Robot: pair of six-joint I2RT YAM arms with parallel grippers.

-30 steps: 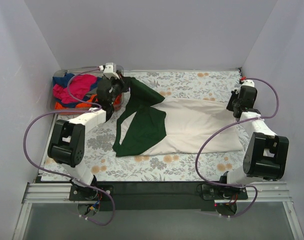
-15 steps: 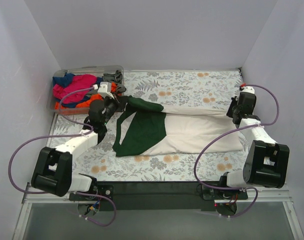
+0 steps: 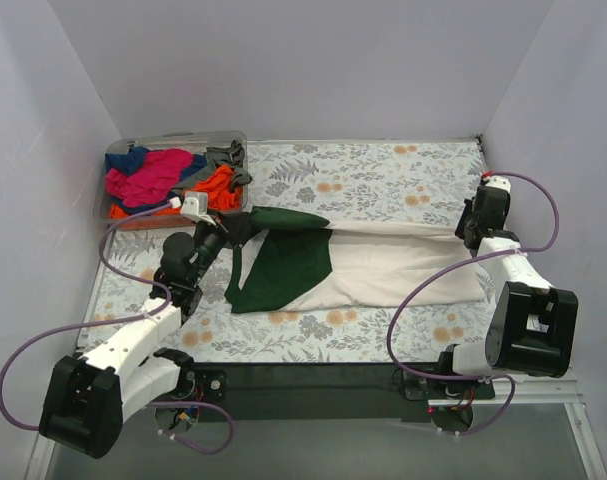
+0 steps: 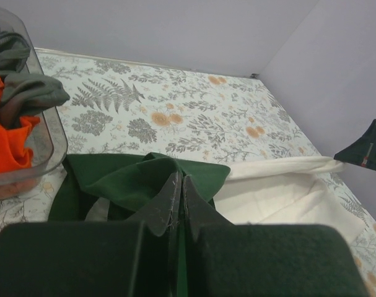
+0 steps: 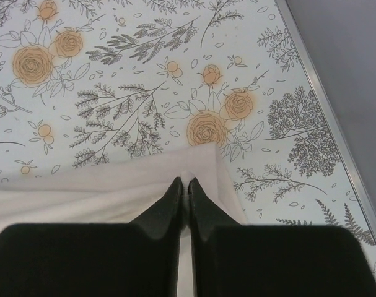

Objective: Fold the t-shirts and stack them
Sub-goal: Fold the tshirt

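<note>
The cream t-shirt (image 3: 393, 262) with dark green sleeves (image 3: 283, 265) lies across the floral table. My left gripper (image 3: 223, 235) is shut on green cloth at its left end; the wrist view shows the green fabric (image 4: 138, 179) pinched between the fingers. My right gripper (image 3: 470, 228) is shut on the cream hem at the right end; the wrist view shows the cream fabric (image 5: 113, 192) in the closed jaws. Magenta (image 3: 148, 175), orange (image 3: 215, 188), blue (image 3: 123, 160) and grey (image 3: 223, 155) shirts sit in the bin.
The clear plastic bin (image 3: 105, 215) stands at the back left, its wall beside my left gripper (image 4: 48, 133). Grey walls close in on three sides. Floral tablecloth (image 3: 383, 165) shows behind and in front of the shirt.
My left arm has drawn back toward the near left, pulling the green end of the shirt with it. The right gripper has moved slightly nearer, and the cream body now lies narrower.
</note>
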